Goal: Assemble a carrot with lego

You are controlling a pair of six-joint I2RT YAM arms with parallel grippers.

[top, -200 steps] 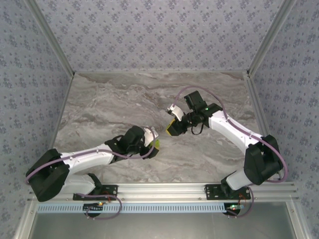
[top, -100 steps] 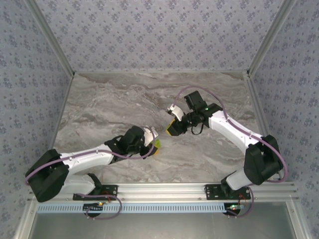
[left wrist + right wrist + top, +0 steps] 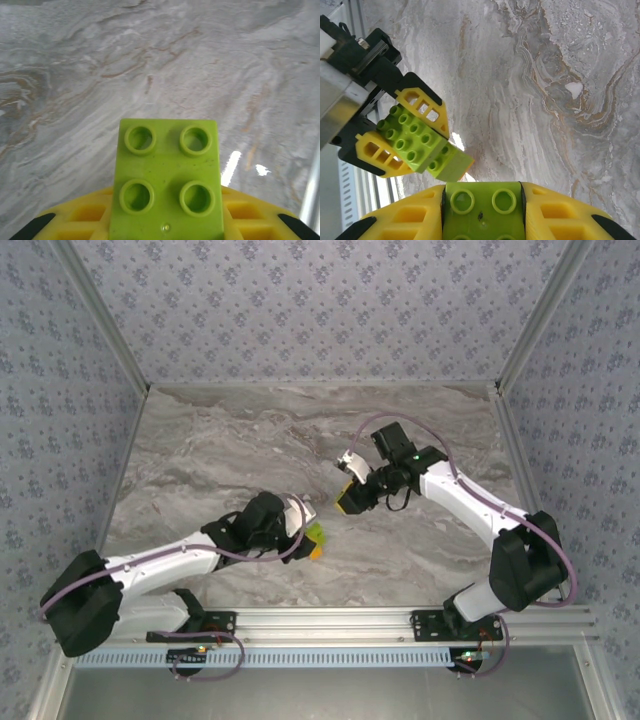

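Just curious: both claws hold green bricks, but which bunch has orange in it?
The left claw's bunch: orange peeks out under its green bricks. The right claw's brick shows only green.

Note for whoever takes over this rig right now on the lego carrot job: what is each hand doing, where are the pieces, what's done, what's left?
Left hand: shut on the part-built carrot, made of joined lime-green bricks with an orange brick at its low end.
Right hand: shut on a single green brick.
Done: several green pieces and the orange one are joined.
Left: the hands face each other, close but apart, and the right hand's brick is not yet on. Likely next step is to line it up and press it onto the carrot.
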